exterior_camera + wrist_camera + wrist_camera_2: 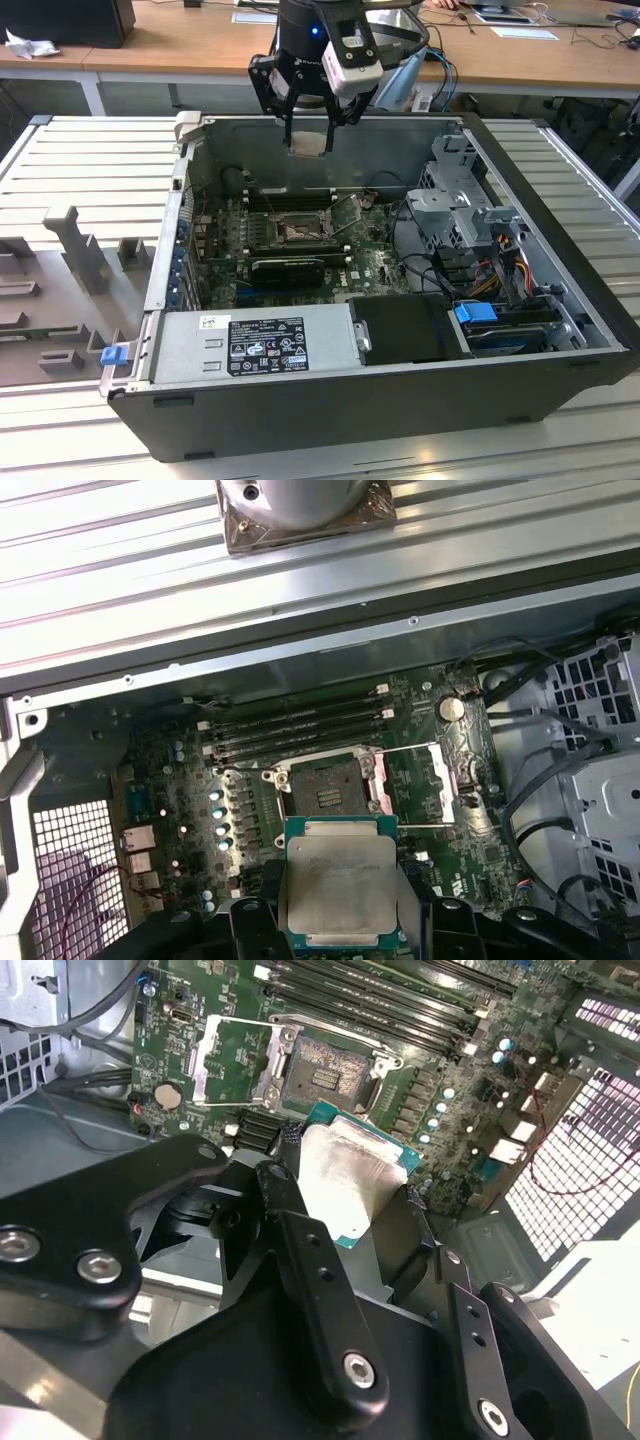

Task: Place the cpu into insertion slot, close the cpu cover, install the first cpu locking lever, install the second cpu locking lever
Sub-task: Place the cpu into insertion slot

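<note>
My gripper [308,142] hangs above the back wall of the open computer case [560,250], shut on the cpu [308,144]. In both wrist views the cpu [345,1182] [340,885] shows its pale silvery top and green edge between the two black fingers [300,1250]. Below it on the motherboard lies the insertion slot [298,231] [325,1072] [325,785], bare, with its pin field showing. The cpu cover [232,1060] [415,780] is swung open beside the slot. Thin wire locking levers [410,748] stand released along the socket.
Long black memory slots [295,725] run beside the socket. A grey power supply [250,345] fills the case's front. A metal drive cage [465,205] with cables stands at the exterior view's right. Grey fixtures [75,250] sit on the ribbed table at its left.
</note>
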{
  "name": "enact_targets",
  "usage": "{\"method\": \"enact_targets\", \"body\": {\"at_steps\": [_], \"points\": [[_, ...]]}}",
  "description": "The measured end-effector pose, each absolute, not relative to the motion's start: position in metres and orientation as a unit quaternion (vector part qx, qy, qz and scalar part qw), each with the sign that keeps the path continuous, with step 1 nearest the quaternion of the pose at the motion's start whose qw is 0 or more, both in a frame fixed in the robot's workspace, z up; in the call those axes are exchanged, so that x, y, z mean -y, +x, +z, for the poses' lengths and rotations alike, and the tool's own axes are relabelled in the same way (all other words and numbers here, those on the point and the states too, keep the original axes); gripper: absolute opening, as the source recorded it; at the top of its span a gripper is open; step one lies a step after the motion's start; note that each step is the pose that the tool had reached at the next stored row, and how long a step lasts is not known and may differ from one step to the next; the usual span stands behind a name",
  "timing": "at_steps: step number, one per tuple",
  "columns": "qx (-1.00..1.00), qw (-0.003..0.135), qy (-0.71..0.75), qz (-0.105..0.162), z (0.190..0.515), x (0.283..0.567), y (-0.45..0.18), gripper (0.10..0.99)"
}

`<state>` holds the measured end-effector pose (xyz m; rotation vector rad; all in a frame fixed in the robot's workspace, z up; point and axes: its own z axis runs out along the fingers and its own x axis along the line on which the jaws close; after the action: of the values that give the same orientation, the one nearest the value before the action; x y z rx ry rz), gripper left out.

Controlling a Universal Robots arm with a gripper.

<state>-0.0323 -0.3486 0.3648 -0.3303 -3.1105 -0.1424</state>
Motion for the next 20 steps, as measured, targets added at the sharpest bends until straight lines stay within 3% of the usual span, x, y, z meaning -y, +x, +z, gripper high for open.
{"method": "enact_targets", "body": {"at_steps": [20], "points": [[0.987, 0.003, -0.156, -0.046, 0.3647, 0.3486, -0.0323, 0.529]]}}
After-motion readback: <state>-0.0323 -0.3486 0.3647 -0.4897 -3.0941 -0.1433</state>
